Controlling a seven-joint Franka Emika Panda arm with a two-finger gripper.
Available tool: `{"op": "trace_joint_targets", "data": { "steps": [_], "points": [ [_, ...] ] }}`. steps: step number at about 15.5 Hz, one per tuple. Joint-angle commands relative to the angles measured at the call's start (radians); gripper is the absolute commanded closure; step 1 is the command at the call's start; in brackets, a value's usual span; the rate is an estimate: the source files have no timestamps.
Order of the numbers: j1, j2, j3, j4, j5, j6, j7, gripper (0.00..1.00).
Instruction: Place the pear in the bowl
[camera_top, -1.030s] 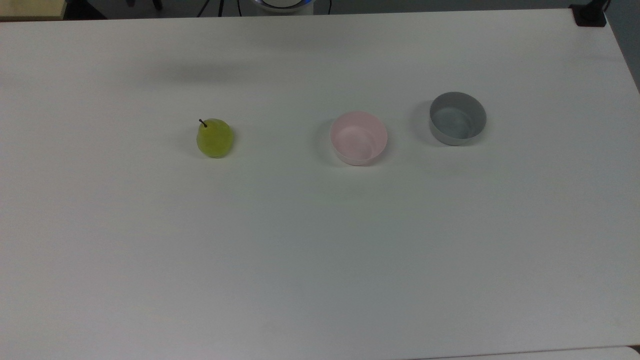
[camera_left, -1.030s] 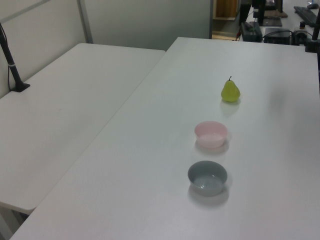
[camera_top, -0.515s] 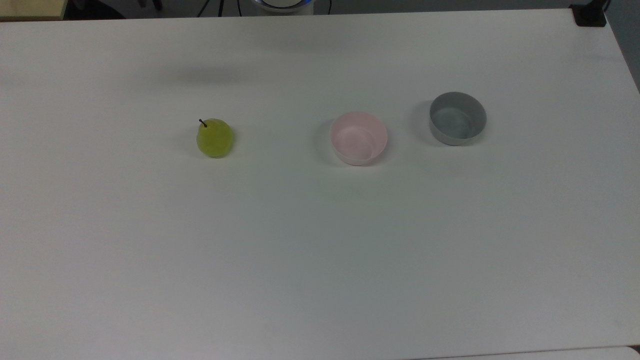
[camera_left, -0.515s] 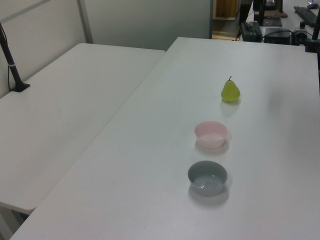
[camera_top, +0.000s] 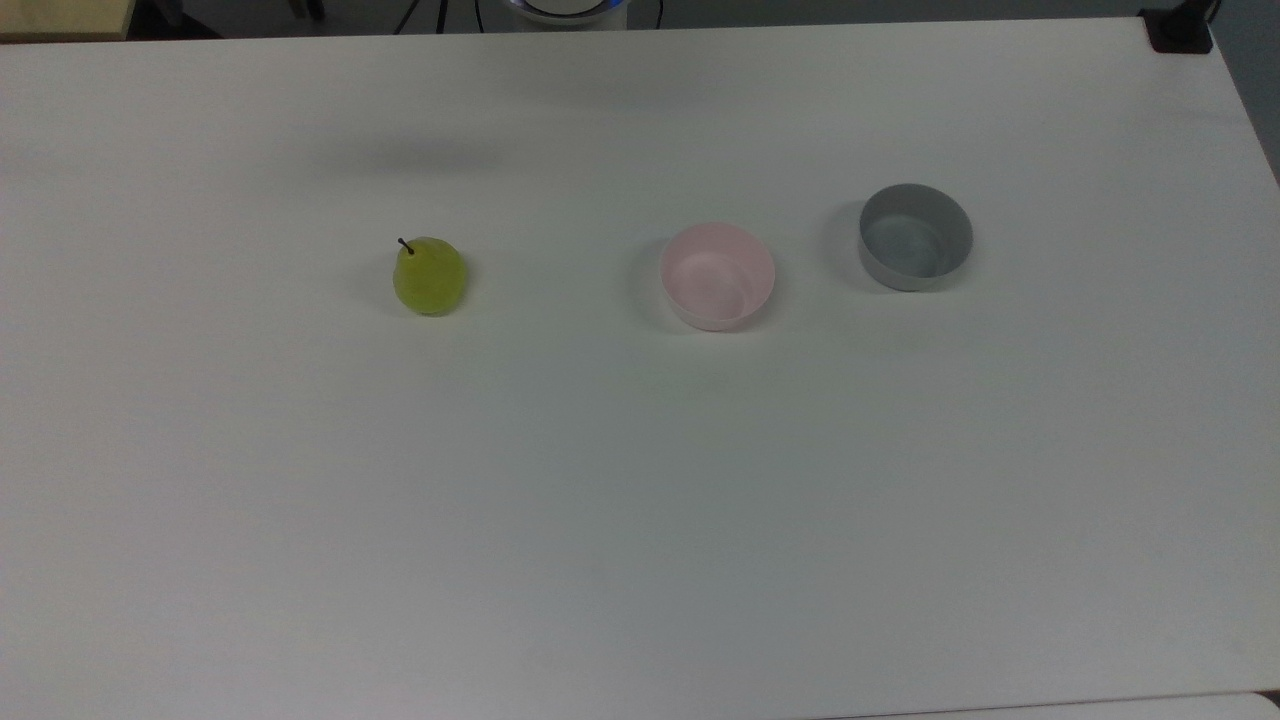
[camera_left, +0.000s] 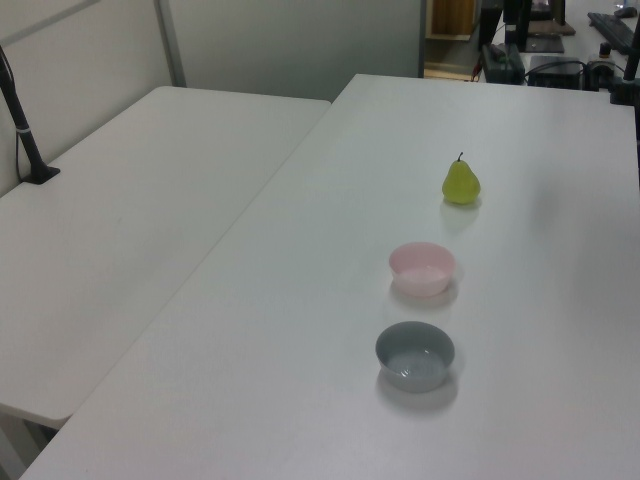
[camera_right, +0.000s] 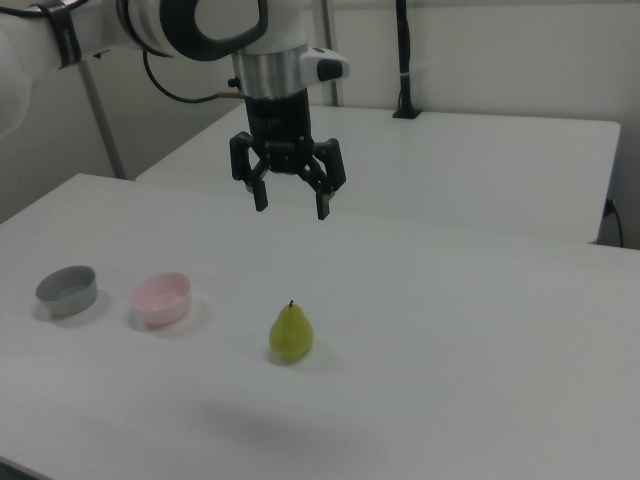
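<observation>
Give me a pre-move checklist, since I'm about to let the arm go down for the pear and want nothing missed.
1. Pincer open and empty: ok.
2. Pear upright, stem up, free on the table: ok.
3. Pincer high above the table with no contact on the pear: ok.
4. Pincer lined up straight over the pear: cannot tell from the right view alone.
5. Pink bowl empty and upright: ok.
6. Grey bowl apart from the pink bowl, on the far side from the pear: ok.

The arm (camera_right: 150, 25) is cut off at the right view's top-left.
</observation>
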Motion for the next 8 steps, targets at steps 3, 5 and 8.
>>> {"op": "trace_joint_targets", "data": {
  "steps": [3, 5, 8],
  "points": [
    [0.042, -0.009, 0.011, 0.009, -0.016, -0.042, 0.069, 0.0],
    [0.069, -0.009, 0.049, -0.006, -0.007, -0.01, 0.086, 0.0],
    [0.115, -0.015, 0.083, -0.125, -0.013, 0.111, 0.141, 0.0]
  ]
}}
